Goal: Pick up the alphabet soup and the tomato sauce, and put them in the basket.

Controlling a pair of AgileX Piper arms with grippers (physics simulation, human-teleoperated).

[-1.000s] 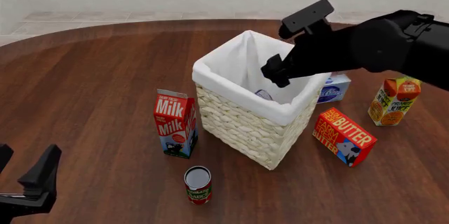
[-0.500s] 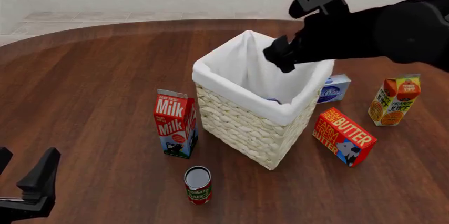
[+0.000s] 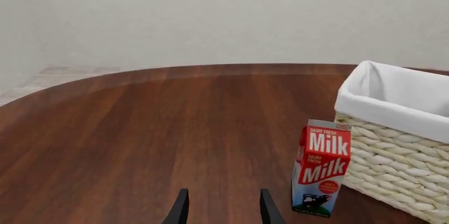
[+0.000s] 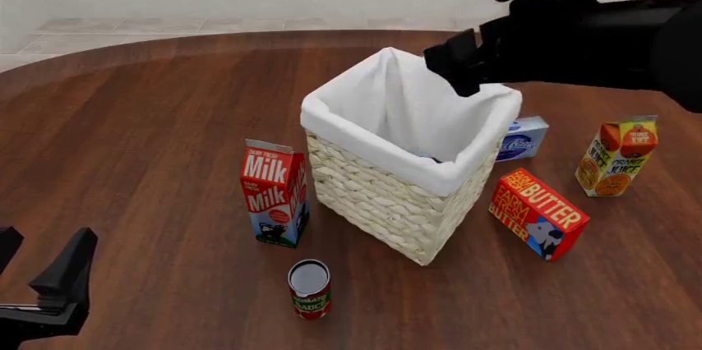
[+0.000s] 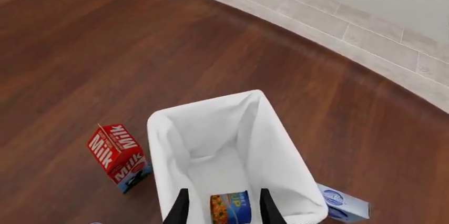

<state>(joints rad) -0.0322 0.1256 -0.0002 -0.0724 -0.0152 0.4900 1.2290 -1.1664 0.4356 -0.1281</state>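
Down inside the basket (image 4: 408, 194), on its white-lined floor, the soup (image 5: 230, 207) lies on its side, blue and yellow-orange label up, as the right wrist view shows between the two parted fingertips of the right gripper (image 5: 222, 208). That gripper (image 4: 455, 66) hangs in the air over the basket's far corner, about 1 o'clock from the basket's middle in the front view, jaws apart and holding nothing. The sauce (image 4: 309, 288) stands upright on the table (image 4: 164, 120) at 7 o'clock from the basket, apart from it, silver top up, red label with a green band. Just past the sauce, at 11 o'clock from it, the milk (image 4: 274, 193) stands upright, close beside the basket's left wall; whether they touch cannot be told. At 3 o'clock from the basket lie the butter (image 4: 537, 213), tilted on the wood, a small blue-and-white box (image 4: 521, 138) behind it near the basket's right corner, and the juice (image 4: 616, 157) upright at the far right. The left gripper (image 4: 44, 284) sits low at 8 o'clock from the basket, well apart from every object, its two fingers spread and empty; its wrist view shows the fingertips (image 3: 181, 211) above bare wood, with the milk (image 3: 320, 167) and basket (image 3: 393, 145) ahead.
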